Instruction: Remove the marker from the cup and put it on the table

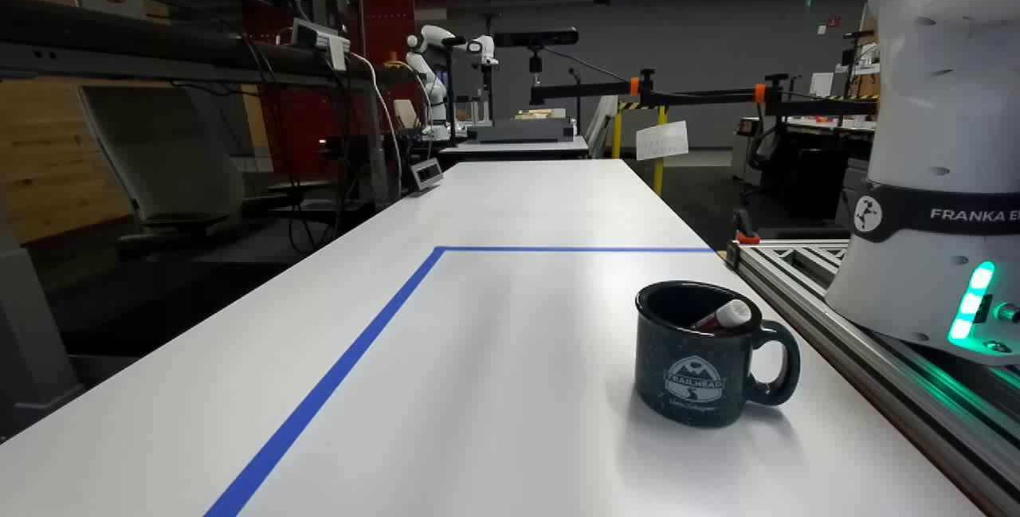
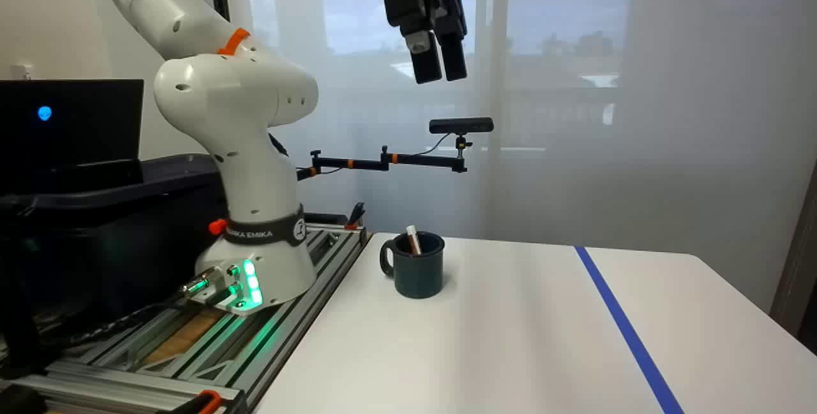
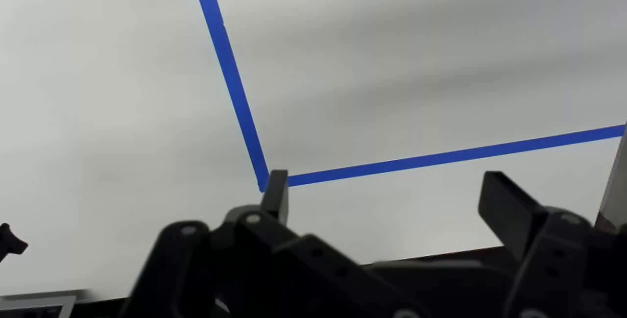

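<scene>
Marker (image 2: 414,241) leans in the cup (image 2: 419,277), the jaws apart above the table (image 2: 504,331).

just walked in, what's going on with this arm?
The white Franka arm is holding nothing: its black two-finger gripper hangs open, up in the air, touching nothing. The slim reddish-brown, white-ended marker leans inside the dark, speckled, handled mug, which stands upright on the flat white tabletop. So the marker isn't out yet.
</scene>
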